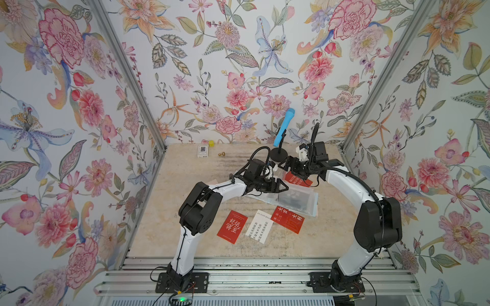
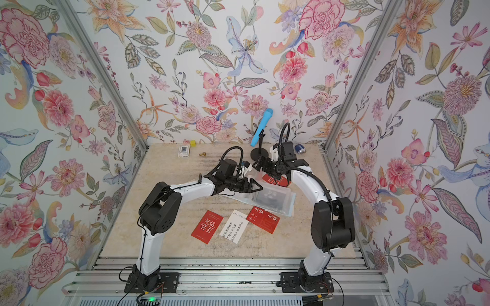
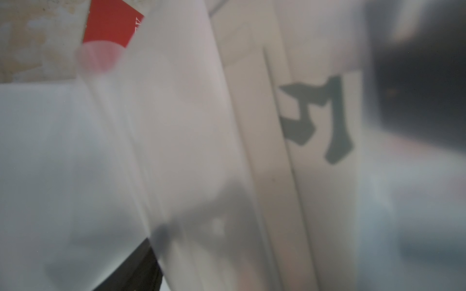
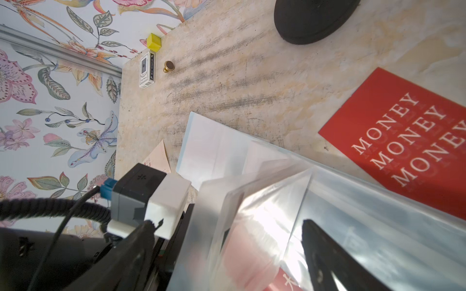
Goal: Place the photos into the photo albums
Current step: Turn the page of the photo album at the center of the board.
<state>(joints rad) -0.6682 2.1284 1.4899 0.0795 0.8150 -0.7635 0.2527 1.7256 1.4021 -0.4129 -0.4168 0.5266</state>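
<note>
The photo album (image 1: 305, 198) (image 2: 281, 201) lies open right of centre, its clear sleeve pages lifted. My left gripper (image 1: 282, 186) (image 2: 256, 186) hovers over its middle, open. In the left wrist view a blurred sleeve (image 3: 176, 126) fills the frame, with a printed white card (image 3: 315, 118) behind it. My right gripper (image 1: 285, 164) (image 4: 232, 252) stands open, and raised sleeve pages pass between its fingers (image 4: 325, 254). Loose photos lie on the table: a red MONEY card (image 1: 298, 181) (image 4: 408, 141), two red cards (image 1: 232, 226) (image 1: 287, 220), a white one (image 1: 259, 226) and a pale pink one (image 4: 157, 158).
A black stand (image 1: 277, 155) holding a blue microphone (image 1: 285, 127) rises just behind the grippers. A small white box (image 1: 202, 151), a yellow cube (image 1: 211, 143) and a brass knob (image 1: 222, 154) sit at the back left. A blue cylinder (image 2: 299, 149) lies at the back right.
</note>
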